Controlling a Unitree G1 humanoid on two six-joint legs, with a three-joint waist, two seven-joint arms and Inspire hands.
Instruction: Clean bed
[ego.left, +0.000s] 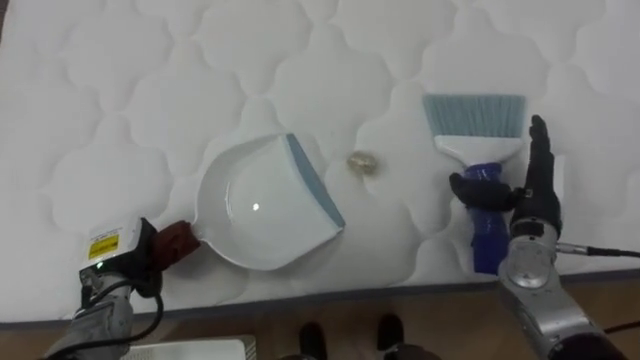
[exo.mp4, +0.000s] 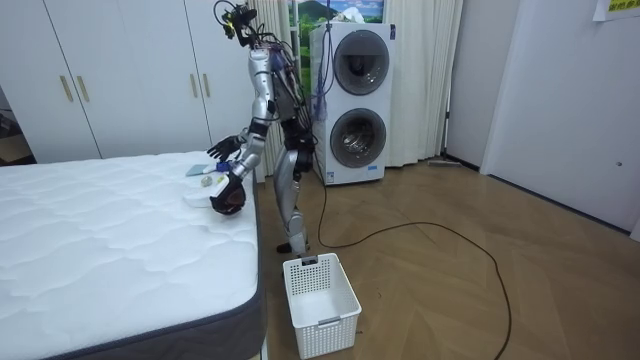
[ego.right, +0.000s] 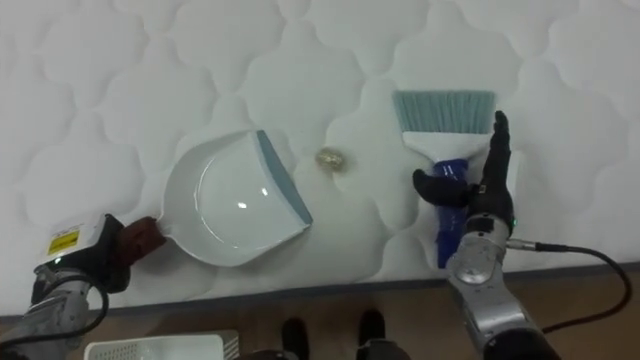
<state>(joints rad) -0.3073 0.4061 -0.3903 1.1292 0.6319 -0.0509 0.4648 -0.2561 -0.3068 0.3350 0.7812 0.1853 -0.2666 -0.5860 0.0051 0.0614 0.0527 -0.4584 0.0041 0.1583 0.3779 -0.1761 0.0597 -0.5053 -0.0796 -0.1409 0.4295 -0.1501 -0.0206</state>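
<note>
A white dustpan (ego.left: 262, 210) with a blue-grey lip lies on the white quilted mattress (ego.left: 120, 90), its mouth facing right. My left hand (ego.left: 128, 258) is curled round its reddish-brown handle (ego.left: 178, 238) near the mattress edge. A small crumpled beige scrap (ego.left: 365, 163) lies just right of the lip. Further right lies a brush (ego.left: 487, 215) with a blue handle and pale blue bristles (ego.left: 475, 113) pointing away from me. My right hand (ego.left: 535, 195) hovers beside the handle with straight fingers, its thumb reaching across the blue handle.
I stand at the side of the bed (exo.mp4: 110, 240), leaning over its edge (ego.left: 300, 295). A white slatted basket (exo.mp4: 320, 300) stands on the wooden floor by the bed's corner. Stacked washing machines (exo.mp4: 355, 100) and wardrobes (exo.mp4: 120, 70) line the wall behind.
</note>
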